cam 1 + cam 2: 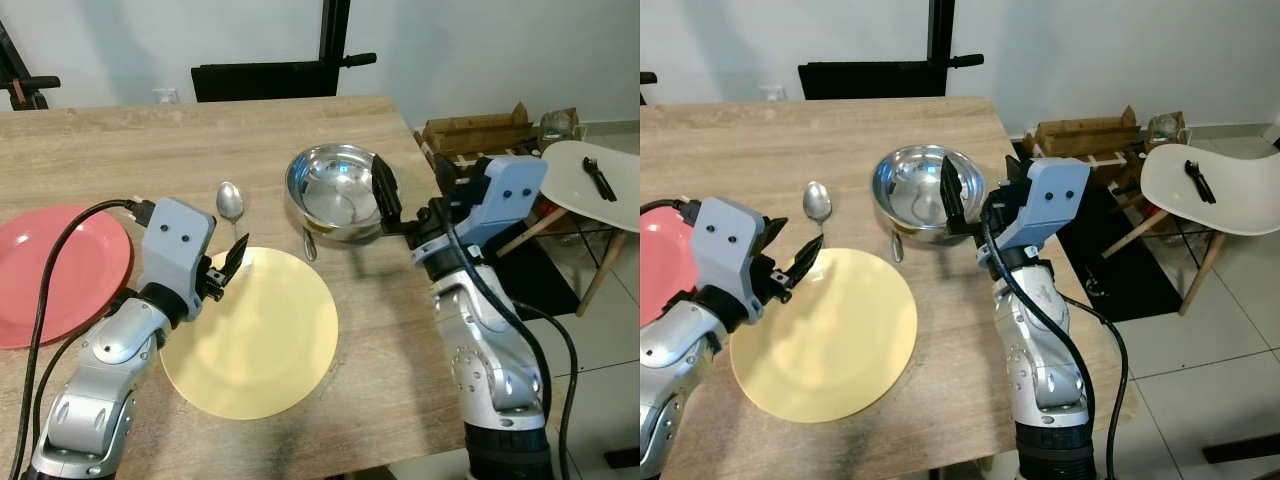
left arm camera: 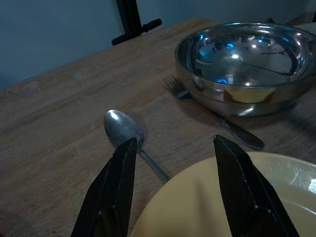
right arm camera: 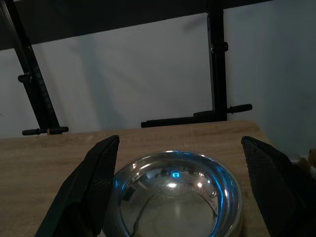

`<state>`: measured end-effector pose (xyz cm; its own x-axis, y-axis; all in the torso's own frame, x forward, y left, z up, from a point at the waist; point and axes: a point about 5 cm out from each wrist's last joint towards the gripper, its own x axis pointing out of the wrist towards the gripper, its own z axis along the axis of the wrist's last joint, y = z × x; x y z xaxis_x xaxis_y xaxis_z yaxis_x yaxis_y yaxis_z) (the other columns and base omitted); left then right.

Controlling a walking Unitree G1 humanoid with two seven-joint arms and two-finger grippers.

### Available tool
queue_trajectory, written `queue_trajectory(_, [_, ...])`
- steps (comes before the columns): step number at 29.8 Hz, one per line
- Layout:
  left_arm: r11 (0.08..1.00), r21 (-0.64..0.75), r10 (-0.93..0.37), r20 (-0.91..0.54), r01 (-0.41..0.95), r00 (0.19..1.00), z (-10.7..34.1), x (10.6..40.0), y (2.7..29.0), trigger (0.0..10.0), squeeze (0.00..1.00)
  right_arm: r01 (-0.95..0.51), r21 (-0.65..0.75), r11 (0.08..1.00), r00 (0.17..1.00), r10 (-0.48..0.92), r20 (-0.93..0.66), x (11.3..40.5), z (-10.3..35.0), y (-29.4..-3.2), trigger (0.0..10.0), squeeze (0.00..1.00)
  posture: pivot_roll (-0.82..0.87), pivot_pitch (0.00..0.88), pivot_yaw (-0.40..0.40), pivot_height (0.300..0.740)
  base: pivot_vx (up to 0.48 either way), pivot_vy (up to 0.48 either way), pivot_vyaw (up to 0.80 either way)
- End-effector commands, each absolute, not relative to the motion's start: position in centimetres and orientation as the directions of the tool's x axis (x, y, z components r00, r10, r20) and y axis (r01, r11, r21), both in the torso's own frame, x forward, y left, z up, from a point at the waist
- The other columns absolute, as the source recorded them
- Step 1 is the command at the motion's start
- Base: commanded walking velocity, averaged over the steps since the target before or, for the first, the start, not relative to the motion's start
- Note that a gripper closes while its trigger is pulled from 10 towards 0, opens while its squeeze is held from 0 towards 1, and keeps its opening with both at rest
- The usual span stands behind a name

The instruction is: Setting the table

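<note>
A yellow plate (image 1: 255, 340) lies near the front edge of the wooden table (image 1: 120, 150). Behind it lie a spoon (image 1: 230, 203) and a fork (image 2: 217, 121), whose handle runs under a steel bowl (image 1: 332, 190). A red plate (image 1: 45, 270) lies at the far left. My left gripper (image 1: 230, 262) hovers open over the yellow plate's back left rim, its fingers pointing at the spoon (image 2: 123, 131). My right gripper (image 1: 410, 180) is open wide at the bowl's right rim, holding nothing.
The table's right edge runs just right of the bowl. Beyond it stand a white chair (image 1: 590, 180) with a black object on its seat and a wooden crate (image 1: 480, 135) on the floor. A black stand (image 1: 335, 40) rises behind the table.
</note>
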<state>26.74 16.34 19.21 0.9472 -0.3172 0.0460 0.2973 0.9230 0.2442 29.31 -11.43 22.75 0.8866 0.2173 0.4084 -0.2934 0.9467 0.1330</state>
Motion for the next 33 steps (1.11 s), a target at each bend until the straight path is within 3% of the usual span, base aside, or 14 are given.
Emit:
queue_trajectory(1, [0.927,0.240,-0.303,0.026,0.288,0.953,18.6,26.6,16.5,10.0,0.00,-0.285,0.132,0.949,0.888,0.210,0.408,29.1,22.4,-11.5,10.0,0.00,-0.02,0.040,0.026,0.740,0.000,0.000,0.00])
queue_trajectory(33, [0.963,0.167,-0.219,0.022,0.213,0.975,17.2,27.6,16.0,10.0,0.00,-0.265,0.118,0.957,0.896,0.199,0.398,29.7,21.9,-11.4,10.0,0.00,-0.05,0.008,0.030,0.740,0.000,0.000,0.00])
